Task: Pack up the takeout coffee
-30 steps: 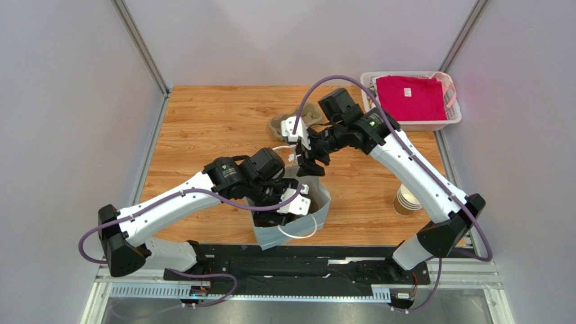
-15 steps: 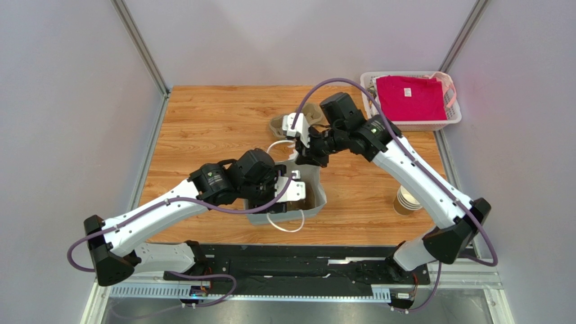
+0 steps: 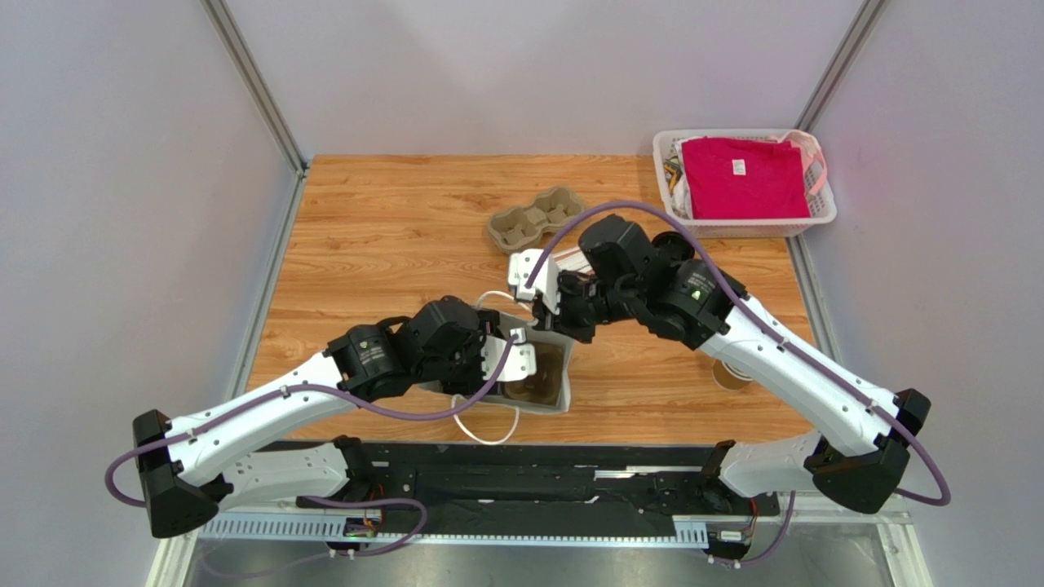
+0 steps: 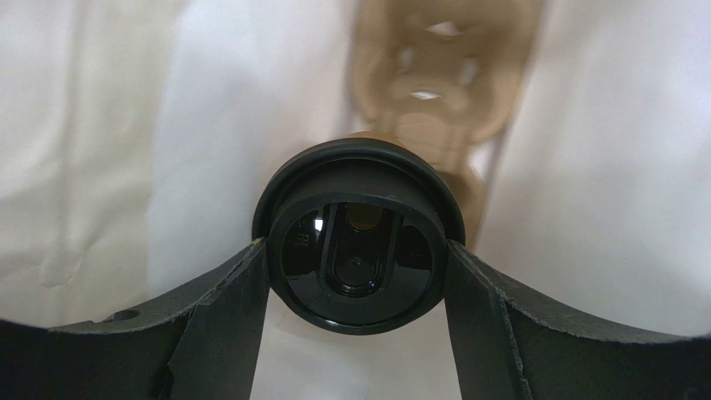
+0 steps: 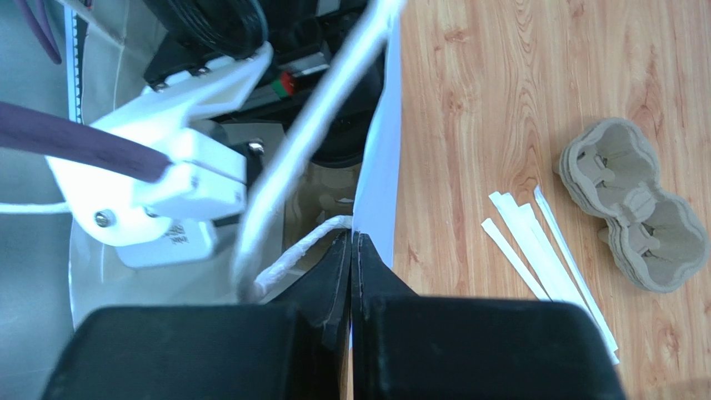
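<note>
From 8 o'clock the left arm stretches low, its left pincer (image 3: 520, 362) inside the white bag (image 3: 567, 373). Only its wrist view shows the jaws wide, gripping the lid of the takeout coffee (image 4: 359, 242). The right arm bends in from 4 o'clock, its right pincer (image 3: 550, 321) closed tight on the bag's rim. Its wrist view shows paper strips (image 5: 534, 250).

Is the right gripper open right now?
No, the right gripper is pinched shut on the edge of the white bag.
</note>
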